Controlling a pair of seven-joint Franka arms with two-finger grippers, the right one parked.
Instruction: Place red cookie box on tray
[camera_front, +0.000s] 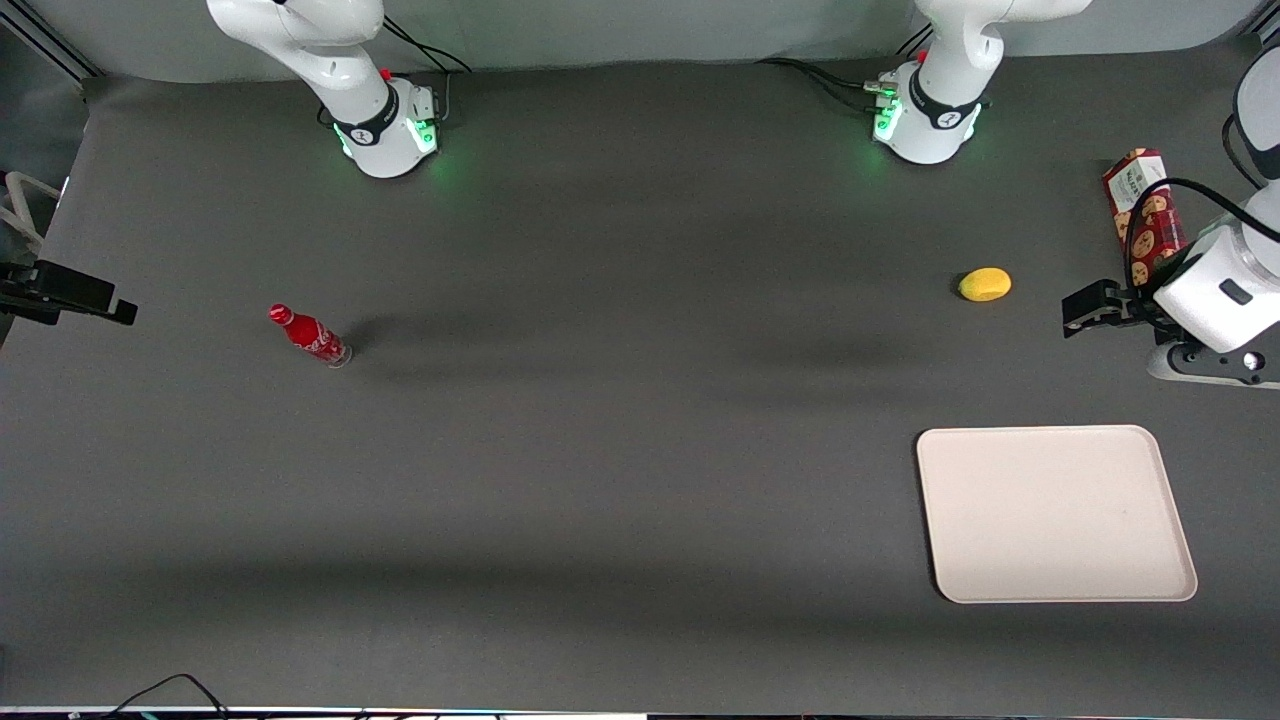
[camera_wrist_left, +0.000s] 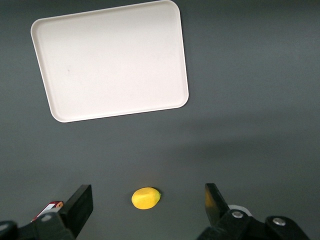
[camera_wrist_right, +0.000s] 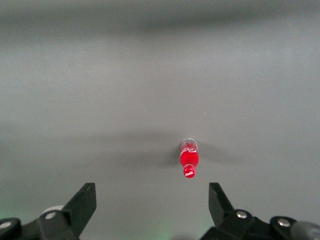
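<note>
The red cookie box (camera_front: 1143, 213) lies flat on the table at the working arm's end, partly covered by the arm and its black cable. Only its end shows in the left wrist view (camera_wrist_left: 48, 207), beside one finger. The cream-white tray (camera_front: 1055, 512) lies nearer the front camera than the box and holds nothing; it also shows in the left wrist view (camera_wrist_left: 110, 60). My left gripper (camera_front: 1086, 308) hovers above the table between the box and the tray, beside a lemon. It is open and empty (camera_wrist_left: 147, 192), with the lemon seen between its fingers.
A yellow lemon (camera_front: 985, 284) lies on the dark table, also in the left wrist view (camera_wrist_left: 146, 198). A small red bottle (camera_front: 310, 337) stands toward the parked arm's end. Both arm bases (camera_front: 925, 120) sit at the table's farthest edge from the front camera.
</note>
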